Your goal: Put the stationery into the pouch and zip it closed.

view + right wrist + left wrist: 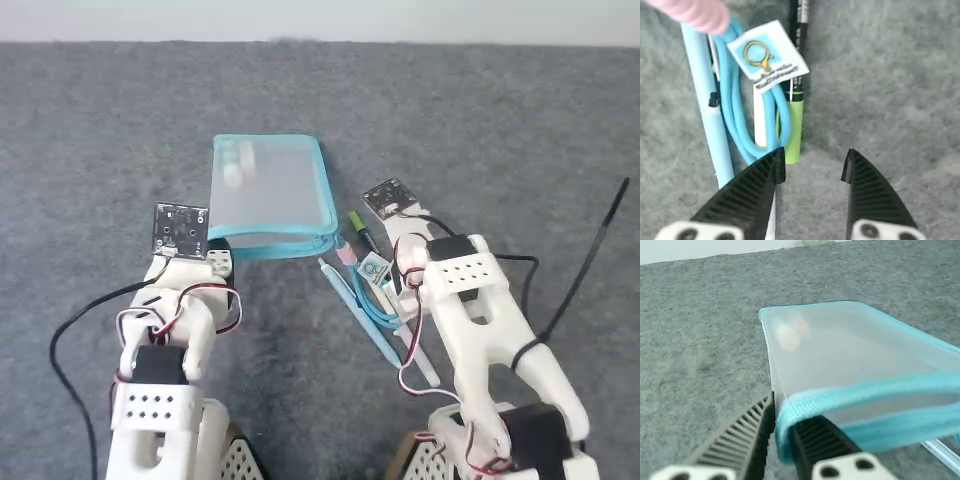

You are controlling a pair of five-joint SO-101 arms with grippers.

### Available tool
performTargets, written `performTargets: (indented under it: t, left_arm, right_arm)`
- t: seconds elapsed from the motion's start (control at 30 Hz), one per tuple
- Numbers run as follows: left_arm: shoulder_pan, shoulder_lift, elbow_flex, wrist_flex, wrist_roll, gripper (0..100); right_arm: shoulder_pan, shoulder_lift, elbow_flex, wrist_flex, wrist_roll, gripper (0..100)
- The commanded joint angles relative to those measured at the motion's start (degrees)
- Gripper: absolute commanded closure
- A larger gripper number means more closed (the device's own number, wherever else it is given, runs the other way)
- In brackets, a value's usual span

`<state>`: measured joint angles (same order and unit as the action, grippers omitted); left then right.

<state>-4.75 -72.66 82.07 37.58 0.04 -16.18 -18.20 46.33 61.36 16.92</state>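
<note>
A translucent pouch with a teal zipper edge lies flat on the grey carpet. Pale, blurry items show through its far corner. My left gripper is shut on the teal zipper edge at the pouch's near left corner. To the right of the pouch lie a light blue pen, a coiled blue cord with a paper tag, a green-ended marker and a pink-tipped item. My right gripper hangs open just above the carpet, with the marker's green end beside one finger.
Grey carpet covers the whole table, with bare room behind and on both sides of the pouch. A black cable tie sticks up from the right arm. Wires loop along both arms.
</note>
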Motion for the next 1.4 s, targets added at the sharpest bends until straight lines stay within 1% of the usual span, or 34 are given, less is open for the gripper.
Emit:
performTargets:
  t: [0.0, 0.2, 0.43, 0.53, 0.63, 0.73, 0.8, 0.87, 0.9, 1.0, 1.03, 1.1, 1.27, 1.37]
  left_arm:
    - [-0.1, 0.0, -3.8, -1.1, 0.3, 99]
    - [-0.1, 0.0, -3.8, -1.1, 0.3, 99]
    - [-0.1, 0.0, -3.8, -1.1, 0.3, 99]
    - [-0.2, 0.0, -3.8, -1.1, 0.3, 99]
    - [-0.2, 0.0, -3.8, -1.1, 0.3, 99]
    - [-0.2, 0.0, -3.8, -1.1, 0.3, 99]
    - [-0.2, 0.0, -3.8, -1.1, 0.3, 99]
    - [-0.2, 0.0, -3.8, -1.1, 0.3, 99]
    - [-0.2, 0.0, -3.8, -1.1, 0.3, 99]
    - [-0.1, 0.0, -3.7, -1.1, 0.3, 99]
    - [0.0, 0.0, -3.7, -1.1, 0.3, 99]
    - [0.1, 0.0, -3.7, -1.1, 0.3, 99]
    - [0.2, 0.0, -3.2, -1.2, 0.4, 99]
    - [-0.2, -0.1, -3.2, -1.2, 0.7, 99]
  right_arm:
    - [0.5, -0.3, -0.5, -1.7, 0.6, 81.8]
    - [0.1, 5.8, -2.6, -3.7, 0.9, 81.8]
    - [-6.0, 7.3, -1.8, -4.0, 1.0, 81.8]
    - [-5.5, 9.6, -2.0, -4.7, 0.8, 81.9]
    - [-3.1, 13.5, -3.3, -6.2, 0.9, 82.2]
    - [-0.7, 17.5, -5.5, -5.6, 0.9, 82.4]
    - [0.5, 18.9, -7.1, -4.5, 0.9, 86.1]
    - [1.9, 19.0, -7.6, -4.6, 0.5, 94.5]
    - [2.9, 18.7, -7.8, -4.6, 0.5, 99.1]
    - [5.7, 16.7, -7.6, -4.2, 0.4, 97.5]
    - [6.5, 15.8, -7.5, -3.6, 0.4, 98.8]
    - [8.4, 13.0, -7.6, -0.7, 0.5, 98.8]
    - [11.9, 0.0, -7.8, 6.6, 1.2, 99.1]
    - [10.5, -10.4, -8.1, 14.3, 4.3, 99.1]
